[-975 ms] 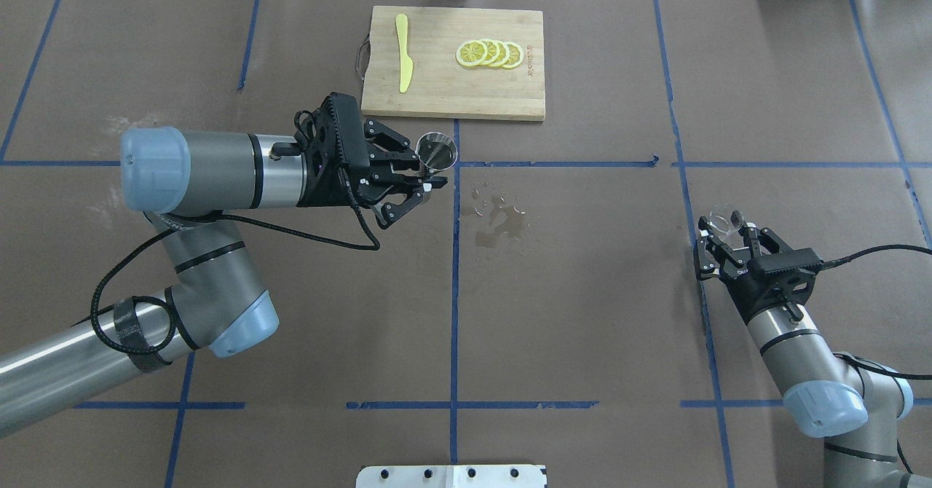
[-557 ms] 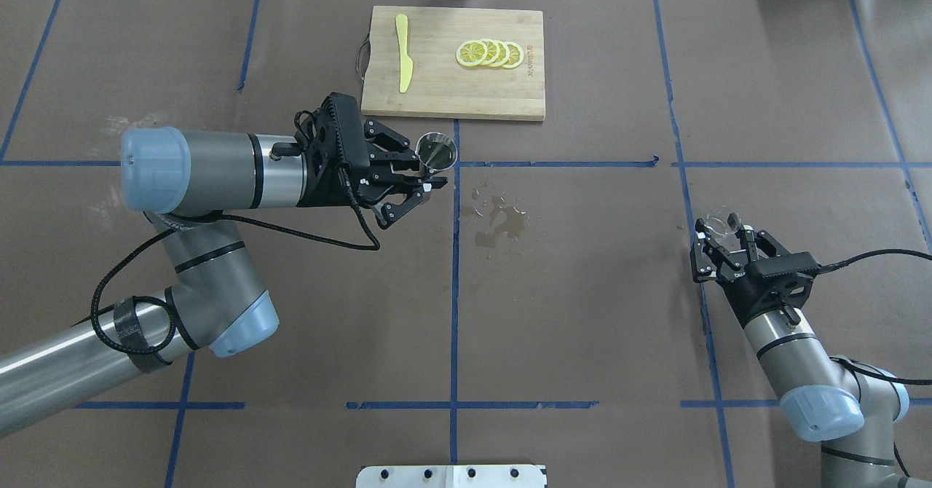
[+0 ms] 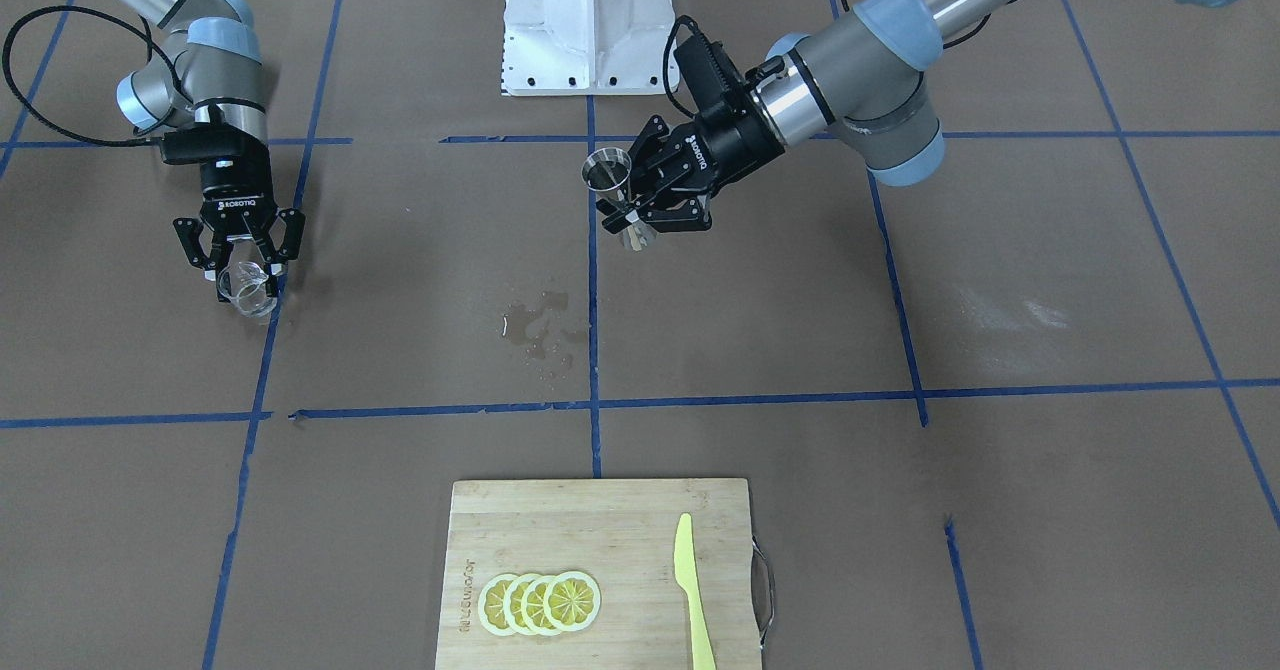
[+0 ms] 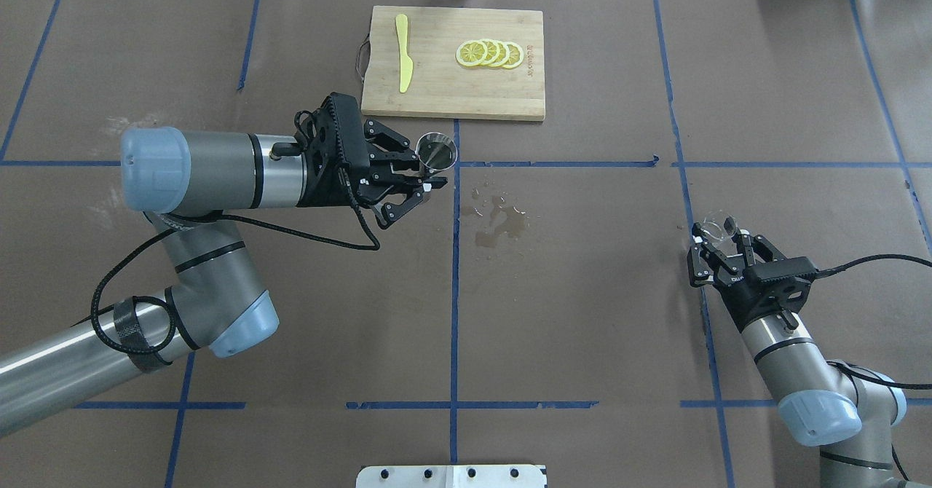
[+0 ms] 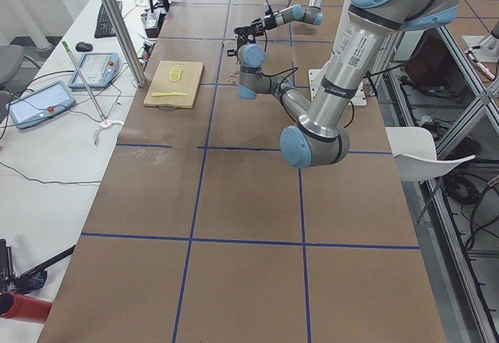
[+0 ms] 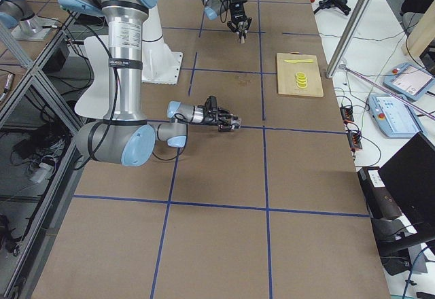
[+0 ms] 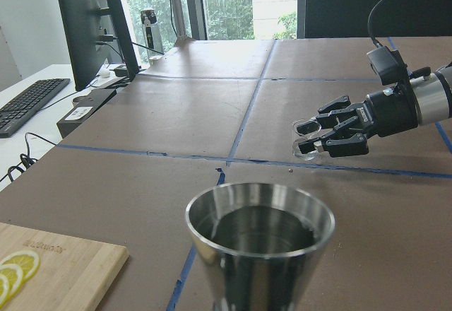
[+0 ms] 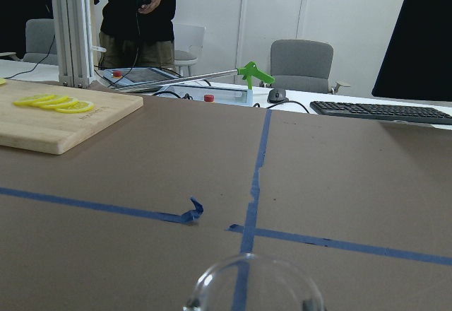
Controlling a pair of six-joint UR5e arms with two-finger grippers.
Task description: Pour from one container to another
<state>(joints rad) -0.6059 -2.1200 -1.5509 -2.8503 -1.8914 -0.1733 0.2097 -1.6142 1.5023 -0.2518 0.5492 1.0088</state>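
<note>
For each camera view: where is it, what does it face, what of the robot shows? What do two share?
Front-facing: across the table, facing the robot; base, left arm, right arm.
Overhead: behind the robot, looking down; left gripper holds jigger.
Exterior left: table's left end; left arm near.
Exterior right: opposite end; right arm near.
Left wrist: over jigger, facing right gripper.
Right wrist: over glass cup, facing cutting board.
Shared: front-facing and overhead show the spill.

The left arm [image 4: 218, 171] and right arm [image 4: 779, 349] are showing silver-grey tube links with pale blue joint caps. Black cables [image 4: 291, 231] are running along each to the black left tool [image 3: 625, 218] and right tool [image 3: 247, 278], both wearing white ROBOTIQ lettering. The base [image 3: 588, 20] is showing white, with dark screws.
</note>
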